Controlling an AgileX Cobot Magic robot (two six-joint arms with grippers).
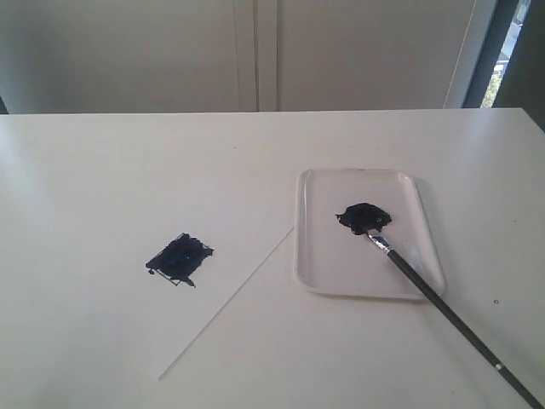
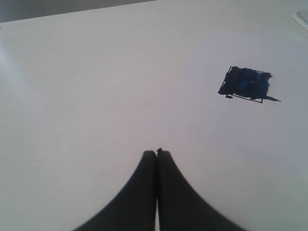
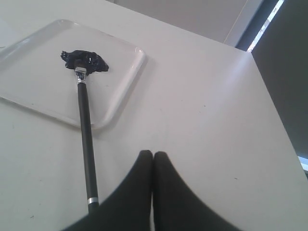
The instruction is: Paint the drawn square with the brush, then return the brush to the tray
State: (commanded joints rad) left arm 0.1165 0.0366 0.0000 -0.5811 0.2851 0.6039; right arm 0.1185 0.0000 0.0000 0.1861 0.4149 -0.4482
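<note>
My left gripper [image 2: 157, 155] is clenched, tip against tip, with nothing between. My right gripper [image 3: 153, 155] is pressed shut the same way and is empty (the handle's end shows just beside one finger, ungripped). The brush [image 3: 85, 130] lies with its bristles in the paint blob [image 1: 364, 216] on the tray [image 1: 341, 256], and its handle crosses the tray's near rim toward the near right corner of the desk [image 1: 477, 153]. The drawn square [image 2: 246, 83], filled with streaky dark navy, sits on the paper sheet [image 1: 196, 298] toward the desk's left edge, well apart from the tray.

One brush [image 1: 443, 300], one tray [image 1: 341, 260], one painted square [image 1: 180, 258], one paper sheet [image 1: 111, 204], one paint blob [image 1: 364, 217], one table [image 1: 324, 358]
</note>
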